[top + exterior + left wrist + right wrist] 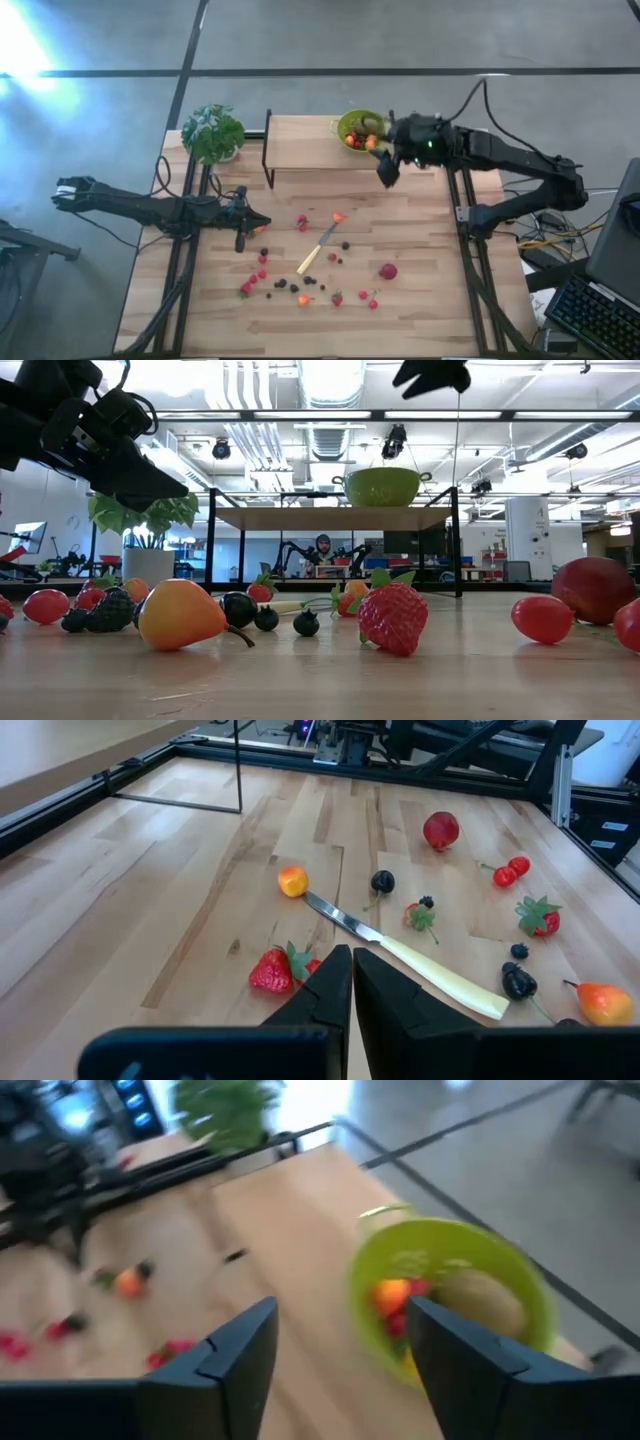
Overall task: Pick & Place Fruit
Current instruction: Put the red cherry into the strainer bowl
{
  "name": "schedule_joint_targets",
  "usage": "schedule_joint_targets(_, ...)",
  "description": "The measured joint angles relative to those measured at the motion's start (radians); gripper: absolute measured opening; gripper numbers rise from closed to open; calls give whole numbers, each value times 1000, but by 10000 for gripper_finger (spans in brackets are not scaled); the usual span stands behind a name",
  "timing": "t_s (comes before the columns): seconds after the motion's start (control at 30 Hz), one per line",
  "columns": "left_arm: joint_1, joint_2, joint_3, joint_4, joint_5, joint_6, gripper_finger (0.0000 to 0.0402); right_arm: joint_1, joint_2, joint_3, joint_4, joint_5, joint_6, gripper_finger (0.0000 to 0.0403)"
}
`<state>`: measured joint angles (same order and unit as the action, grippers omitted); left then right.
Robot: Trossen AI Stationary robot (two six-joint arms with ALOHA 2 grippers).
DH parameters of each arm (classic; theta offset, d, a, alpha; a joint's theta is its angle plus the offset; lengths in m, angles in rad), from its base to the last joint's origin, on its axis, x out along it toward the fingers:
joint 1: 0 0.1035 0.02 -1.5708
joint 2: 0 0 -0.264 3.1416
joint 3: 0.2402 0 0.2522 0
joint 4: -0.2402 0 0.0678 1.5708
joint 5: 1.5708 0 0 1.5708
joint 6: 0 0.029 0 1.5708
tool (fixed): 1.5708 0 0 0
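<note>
Green round plastic bowl on raised wooden shelf holds some fruit; my right gripper beside bowl, fingers spread, empty. Left gripper pressed together. Small red strawberries scattered below shelf; next I reach down.

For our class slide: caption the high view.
Right claw open beside the green bowl; fruit scattered around a knife.
</note>
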<state>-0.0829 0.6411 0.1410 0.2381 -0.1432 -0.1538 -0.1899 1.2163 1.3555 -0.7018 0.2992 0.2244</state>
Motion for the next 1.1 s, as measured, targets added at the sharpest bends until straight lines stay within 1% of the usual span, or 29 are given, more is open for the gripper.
schedule_joint_targets(0.23, 0, 0, 0, 0, 0, 0, 20, 236, 0, -44, -4, 53, 32, 135)
schedule_joint_targets(0.43, 0, 0, 0, 0, 0, 0, 20, 436, 0, -104, 4, 146, 92, 84)
schedule_joint_targets(0.6, 0, 0, 0, 0, 0, 0, 20, 564, 0, -144, 27, 207, 133, 49)
schedule_joint_targets(0.83, 0, 0, 0, 0, 0, 0, 20, 676, 0, -211, 191, 226, 100, 18)
schedule_joint_targets(1.03, 0, 0, 0, 0, 0, 0, 20, 703, 0, -286, 305, 228, 48, 9)
schedule_joint_targets(1.1, 0, 0, 0, 0, 0, 0, 20, 706, 0, -314, 332, 223, 58, 9)
